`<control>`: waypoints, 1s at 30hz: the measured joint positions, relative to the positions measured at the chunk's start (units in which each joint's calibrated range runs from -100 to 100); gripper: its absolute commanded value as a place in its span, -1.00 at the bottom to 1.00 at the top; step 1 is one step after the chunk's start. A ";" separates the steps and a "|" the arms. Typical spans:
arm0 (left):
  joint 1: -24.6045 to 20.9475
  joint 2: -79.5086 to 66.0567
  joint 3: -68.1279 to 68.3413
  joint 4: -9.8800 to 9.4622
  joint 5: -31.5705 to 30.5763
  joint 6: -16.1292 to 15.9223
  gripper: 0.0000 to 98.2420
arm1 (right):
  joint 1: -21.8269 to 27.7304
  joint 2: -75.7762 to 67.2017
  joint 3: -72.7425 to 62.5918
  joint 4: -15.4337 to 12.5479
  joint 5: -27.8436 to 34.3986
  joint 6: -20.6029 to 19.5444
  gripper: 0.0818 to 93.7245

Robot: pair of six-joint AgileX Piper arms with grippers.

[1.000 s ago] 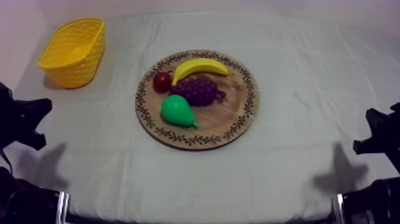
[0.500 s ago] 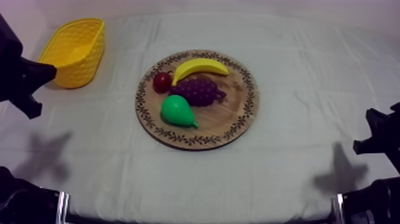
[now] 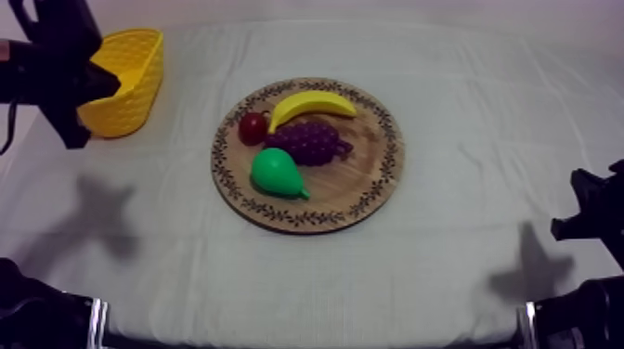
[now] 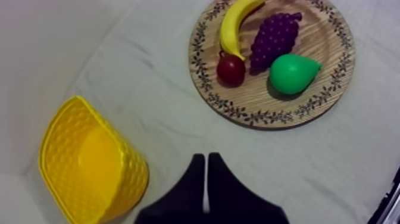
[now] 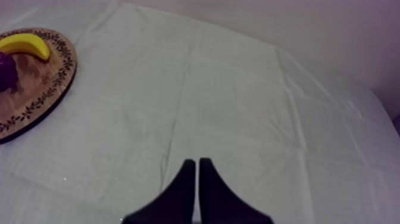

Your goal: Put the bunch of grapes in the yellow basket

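The purple bunch of grapes (image 3: 309, 141) lies in the middle of the round wooden board (image 3: 371, 153), between banana and pear. The yellow basket (image 3: 135, 60) stands at the far left of the table with nothing in it. My left gripper (image 3: 88, 102) hangs high beside the basket, partly covering its near side in the top view. In the left wrist view its fingers (image 4: 205, 158) lie shut as a narrow wedge over the cloth, the basket (image 4: 89, 161) close by, the grapes (image 4: 274, 39) farther ahead. My right gripper (image 5: 196, 161) is shut, low at the right side (image 3: 580, 209).
On the board also lie a yellow banana (image 3: 311, 104), a green pear (image 3: 274, 172) and a small red fruit (image 3: 252, 127). The right wrist view catches the board's edge (image 5: 41, 89) and the banana (image 5: 24, 44) across a stretch of bare cloth.
My left arm has risen from its low spot at the left edge and swung up toward the basket. The fruit, board, basket and right arm have not moved.
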 measured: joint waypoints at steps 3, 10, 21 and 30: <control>0.83 3.46 -2.19 -0.37 0.18 0.17 -1.00 | 0.00 0.00 0.00 0.00 0.00 0.00 -0.99; 3.75 13.21 -8.72 -1.75 1.11 1.17 -1.00 | 0.00 0.00 0.00 0.00 0.00 0.00 -0.99; 10.02 29.63 -25.02 -4.92 8.39 4.42 -1.00 | 0.00 0.00 0.00 0.00 0.00 0.00 -0.99; 13.43 43.62 -40.20 -6.42 15.94 5.60 -0.99 | 0.00 0.00 0.00 0.00 0.00 0.00 -0.99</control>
